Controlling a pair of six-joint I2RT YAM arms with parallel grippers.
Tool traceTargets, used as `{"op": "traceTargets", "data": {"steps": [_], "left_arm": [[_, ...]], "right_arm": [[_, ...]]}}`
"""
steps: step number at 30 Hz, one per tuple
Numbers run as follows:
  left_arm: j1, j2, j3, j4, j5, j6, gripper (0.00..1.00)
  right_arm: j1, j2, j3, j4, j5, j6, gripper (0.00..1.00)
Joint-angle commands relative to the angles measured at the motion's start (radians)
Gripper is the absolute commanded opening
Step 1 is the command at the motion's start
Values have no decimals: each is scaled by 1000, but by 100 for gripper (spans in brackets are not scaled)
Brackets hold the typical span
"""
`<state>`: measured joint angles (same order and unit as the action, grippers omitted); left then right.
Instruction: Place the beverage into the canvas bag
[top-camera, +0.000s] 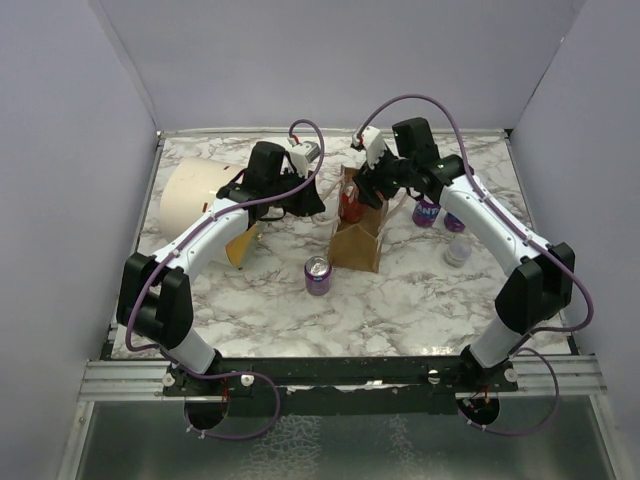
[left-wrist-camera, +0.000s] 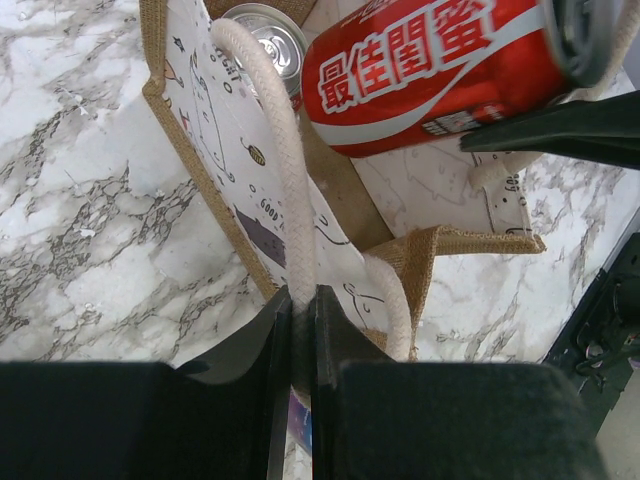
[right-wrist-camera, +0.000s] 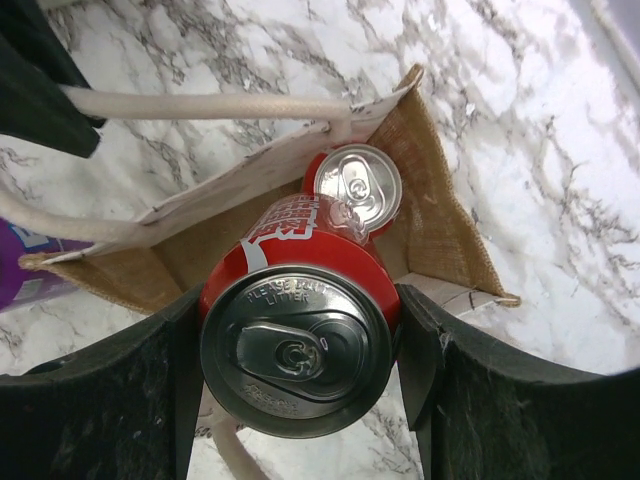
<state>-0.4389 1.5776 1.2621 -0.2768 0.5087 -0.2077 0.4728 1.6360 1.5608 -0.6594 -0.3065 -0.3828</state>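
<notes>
1. Beverage: red aluminium can with white script and a silver pull-tab top (right-wrist-camera: 295, 290). It is clamped between the two black fingers of the right gripper (right-wrist-camera: 300, 345), over the open mouth of the canvas bag. Cannot tell whether its base is below the rim.
2. Second red can with a silver top (right-wrist-camera: 357, 188) stands inside the bag, at 1 o'clock of the held can in the right wrist view. Risk: the held can lands on its lid or shoulder, then tilts and wedges, or tips out on release.
3. Canvas bag: small boxy tan-brown fabric tote with a pale printed side panel (top-camera: 358, 248), near table centre. The walls are soft. The right fingers sit wider than the can and could catch the rim, push a wall in or drag the bag.
4. Cream rope handle (left-wrist-camera: 272, 150) is pinched in the left gripper (left-wrist-camera: 303, 330), whose jaws are closed together on it, drawing the mouth toward 9 o'clock in the top view. Risk: the rope slips and the mouth sags, or too hard a pull tips the bag.
5. Second cream rope handle (right-wrist-camera: 70, 228) runs close by the right gripper. It could snag when the gripper withdraws and lift the bag.
6. Purple can with a silver top (top-camera: 318, 275) stands upright on the white-grey marble table (top-camera: 260, 300), near the bag at its 7 o'clock. A toppled or dragged bag would knock it over.
</notes>
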Motion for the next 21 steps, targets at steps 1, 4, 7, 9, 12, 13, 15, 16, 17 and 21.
{"op": "traceTargets", "data": {"steps": [1,4,7,9,12,13,15,16,17,21], "left_arm": [[-2,-2,14,22,39,-8,0],[-2,-2,15,25,40,-8,0],[-3,1,17,25,42,-9,0],[-3,3,17,25,44,-11,0],[-3,2,12,25,42,-10,0],[-4,2,9,26,39,-10,0],[-5,-4,3,29,28,-9,0],[-3,-6,1,29,21,-10,0],[-3,-7,-1,29,14,-11,0],[-4,-9,0,25,-10,-13,0]], "right_arm": [[6,24,56,20,32,24,29],[6,50,67,-6,30,28,29],[6,78,73,-28,38,31,29],[6,93,67,-26,37,41,29],[6,109,54,-3,36,59,29],[6,116,51,5,37,63,29],[6,133,50,9,34,69,29],[6,142,49,10,31,72,29],[5,150,46,14,26,76,29],[9,179,38,24,-4,98,29]]}}
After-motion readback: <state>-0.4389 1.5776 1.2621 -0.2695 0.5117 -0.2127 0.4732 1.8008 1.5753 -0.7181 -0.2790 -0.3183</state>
